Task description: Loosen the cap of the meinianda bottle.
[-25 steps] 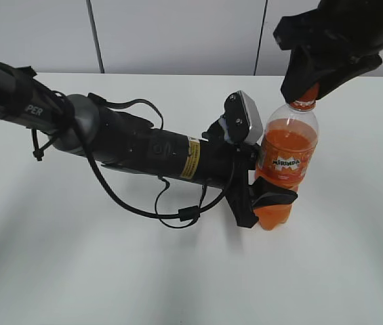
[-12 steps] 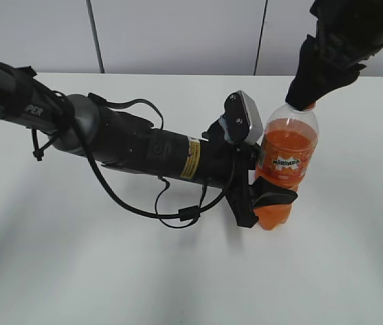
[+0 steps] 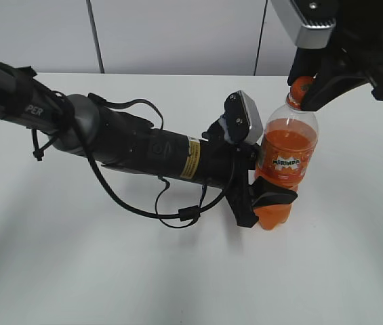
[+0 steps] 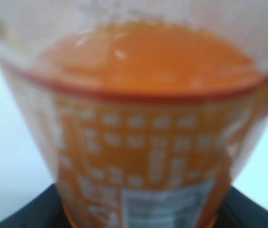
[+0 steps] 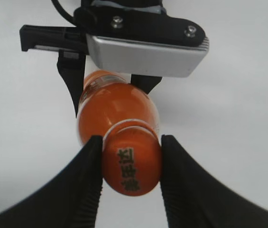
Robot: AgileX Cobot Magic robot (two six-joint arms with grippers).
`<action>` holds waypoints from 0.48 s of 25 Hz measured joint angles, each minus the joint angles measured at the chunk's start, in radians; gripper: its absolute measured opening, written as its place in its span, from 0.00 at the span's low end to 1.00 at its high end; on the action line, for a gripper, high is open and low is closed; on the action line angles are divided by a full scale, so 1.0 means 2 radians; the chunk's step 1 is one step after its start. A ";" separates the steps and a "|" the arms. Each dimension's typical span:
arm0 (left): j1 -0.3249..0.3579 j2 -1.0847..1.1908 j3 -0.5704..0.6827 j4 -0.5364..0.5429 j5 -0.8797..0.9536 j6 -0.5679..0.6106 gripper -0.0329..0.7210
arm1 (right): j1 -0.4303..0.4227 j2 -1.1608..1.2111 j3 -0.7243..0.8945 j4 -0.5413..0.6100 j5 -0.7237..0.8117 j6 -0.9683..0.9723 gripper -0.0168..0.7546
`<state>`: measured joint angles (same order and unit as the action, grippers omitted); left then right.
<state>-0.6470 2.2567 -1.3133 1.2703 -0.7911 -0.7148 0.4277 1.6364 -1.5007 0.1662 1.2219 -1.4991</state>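
The meinianda bottle, clear with orange soda and an orange label, stands upright on the white table. My left gripper is shut on its waisted lower body; the left wrist view shows only the blurred bottle close up. My right gripper comes down from the upper right and is shut on the orange cap. In the right wrist view the two black fingers press both sides of the cap, which has dark markings on top, with the bottle below it.
The left arm lies low across the white table from the left, with loose black cables beside it. A grey panelled wall stands behind the table. The left wrist camera housing shows beyond the bottle.
My right gripper has turned about the cap, so its wrist camera housing now faces the exterior view and the cap shows between the fingers. The bottle and left arm have not moved.
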 joint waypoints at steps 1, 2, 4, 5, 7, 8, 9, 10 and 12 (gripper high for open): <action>0.000 0.000 0.000 0.000 0.000 0.000 0.56 | 0.000 0.000 0.000 0.000 0.000 -0.022 0.38; 0.000 0.000 0.000 0.000 0.000 0.000 0.56 | 0.000 0.000 0.000 0.000 0.000 -0.040 0.38; 0.000 0.000 0.000 0.000 0.000 0.000 0.56 | 0.000 -0.001 0.000 0.000 0.000 -0.063 0.38; 0.000 0.000 0.000 0.000 0.000 0.000 0.56 | 0.000 -0.001 0.000 0.000 0.000 -0.069 0.38; 0.000 0.000 0.000 0.000 0.000 0.000 0.56 | 0.000 -0.002 0.000 0.003 0.000 -0.074 0.38; 0.000 0.000 0.000 0.000 0.000 0.000 0.56 | 0.000 -0.003 0.000 0.004 0.000 -0.076 0.38; 0.000 0.000 0.000 0.001 -0.001 0.000 0.56 | 0.000 -0.005 0.000 0.006 0.001 -0.077 0.38; 0.000 0.000 0.000 0.002 -0.001 0.000 0.56 | 0.000 -0.008 0.001 0.009 0.001 -0.078 0.37; 0.000 0.000 0.000 0.001 0.000 0.000 0.56 | 0.000 -0.021 0.000 0.020 0.001 -0.078 0.37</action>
<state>-0.6470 2.2567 -1.3133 1.2725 -0.7920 -0.7148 0.4287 1.5954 -1.5006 0.2058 1.2232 -1.6547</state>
